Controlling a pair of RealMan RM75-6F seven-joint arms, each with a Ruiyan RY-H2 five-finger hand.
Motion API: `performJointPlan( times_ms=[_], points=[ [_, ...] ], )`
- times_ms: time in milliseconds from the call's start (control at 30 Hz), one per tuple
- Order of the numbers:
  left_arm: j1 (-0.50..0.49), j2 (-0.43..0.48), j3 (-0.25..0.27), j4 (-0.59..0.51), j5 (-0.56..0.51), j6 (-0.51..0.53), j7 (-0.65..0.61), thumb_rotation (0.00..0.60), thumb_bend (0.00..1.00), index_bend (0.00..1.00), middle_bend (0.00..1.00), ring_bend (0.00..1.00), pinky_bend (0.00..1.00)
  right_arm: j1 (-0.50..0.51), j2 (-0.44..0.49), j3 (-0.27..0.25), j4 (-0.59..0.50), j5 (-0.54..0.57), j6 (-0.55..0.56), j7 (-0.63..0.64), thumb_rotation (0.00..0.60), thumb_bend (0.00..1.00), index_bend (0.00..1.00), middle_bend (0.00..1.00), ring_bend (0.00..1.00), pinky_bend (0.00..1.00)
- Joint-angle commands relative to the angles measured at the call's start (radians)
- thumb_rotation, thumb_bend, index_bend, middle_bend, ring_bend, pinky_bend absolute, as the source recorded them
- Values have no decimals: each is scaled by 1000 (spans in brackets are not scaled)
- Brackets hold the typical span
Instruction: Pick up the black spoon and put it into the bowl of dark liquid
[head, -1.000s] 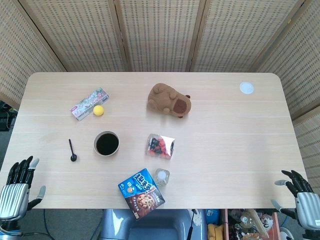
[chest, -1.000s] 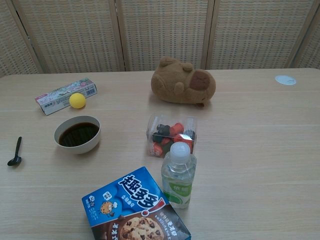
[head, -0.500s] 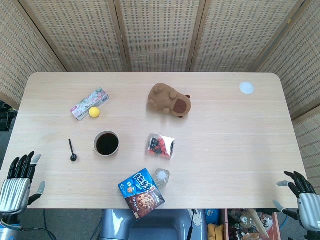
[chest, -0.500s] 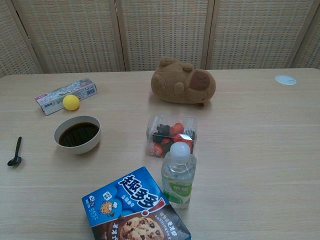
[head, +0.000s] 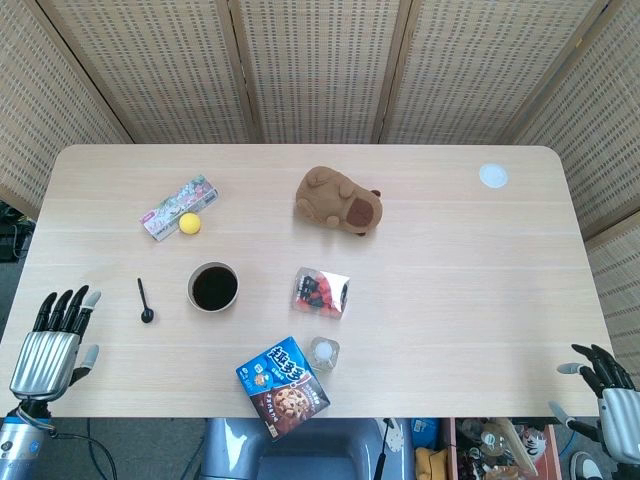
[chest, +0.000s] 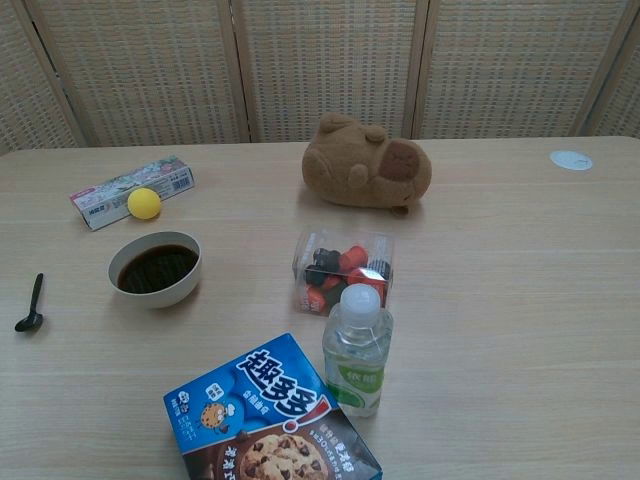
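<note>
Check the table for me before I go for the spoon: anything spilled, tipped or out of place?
Nothing stands out. The bowl of dark liquid sits upright with no spill around it, the black spoon lies flat on the table beside it, and the water bottle stands upright. Only the cookie box slightly overhangs the near table edge.

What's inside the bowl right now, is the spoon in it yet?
The bowl holds only dark liquid; its bottom is hidden beneath it. The black spoon lies on the table to its left, untouched.
</note>
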Motion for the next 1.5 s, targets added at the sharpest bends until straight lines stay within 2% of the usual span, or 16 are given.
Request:
performJointPlan(
  times_ms=[33,67,133,233,333,500,667,867,1067,1500],
  points=[
    [-27,4,-9,12,-15,-34,22,600,525,43,195,82,27,-2,-1,0,2,2,-1,2,600,300,429,292,149,244],
    [-34,6,-11,12,-21,-47,32,600,588,59,229,112,49,-2,-1,0,3,3,-1,4,600,300,429,292,149,244],
    [-50,15,-14,13,-37,-74,64,600,761,88,316,177,155,-3,-2,0,5,5,-3,5,600,300,429,292,149,244],
    [-72,31,-16,5,-63,-118,120,600,926,91,387,232,294,-4,-2,-1,7,6,-7,8,600,299,429,292,149,244],
    [-98,54,-15,-14,-109,-181,178,600,998,105,468,298,369,-3,-4,-1,10,6,-9,10,600,299,429,292,149,244],
    [-144,91,-13,-40,-206,-289,272,600,1000,153,609,409,462,-3,-6,-1,14,8,-14,13,600,300,429,292,149,244],
    [-179,99,-20,-45,-293,-341,336,600,1000,158,660,465,490,-5,-9,-1,19,12,-16,17,600,300,429,294,149,244],
    [-224,103,-13,-46,-398,-411,399,600,1000,158,666,471,492,-5,-11,0,25,14,-21,21,600,299,429,296,149,244],
    [-304,77,-1,13,-516,-560,394,600,1000,158,666,471,492,-3,-12,0,28,13,-25,22,600,299,429,297,149,245],
    [-385,-9,43,101,-620,-621,410,600,1000,158,666,471,492,-10,-6,3,24,19,-20,17,600,299,429,297,149,245]
  ],
)
